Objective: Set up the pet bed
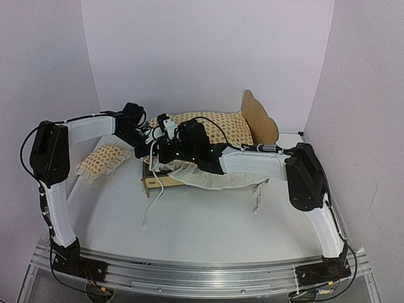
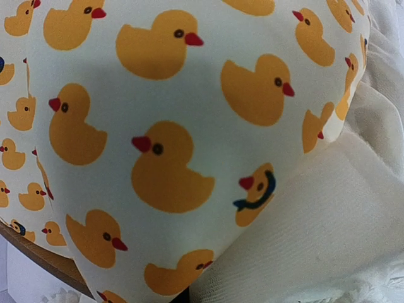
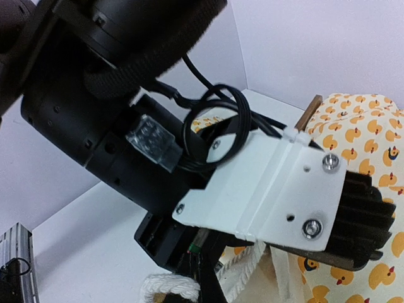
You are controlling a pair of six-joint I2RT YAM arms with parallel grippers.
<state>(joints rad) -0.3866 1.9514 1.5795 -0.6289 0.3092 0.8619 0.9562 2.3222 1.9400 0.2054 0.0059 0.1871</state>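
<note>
Bed sits mid-tabletop, headboard at the far right, duck-print cushion piled on it and spilling over the near side, pillow lying off to the left. Left arm and right arm meet over the foot end, both sets of jaws pressed together, anything pinched is hidden

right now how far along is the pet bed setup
Done: the duck-print cushion lies on the pet bed, up against its headboard. In hand: the left arm and right arm meet at the foot end, where the cushion's cream underside spills over the frame. Left: tuck that edge in, then add the small pillow, now on the table beside the bed.
</note>
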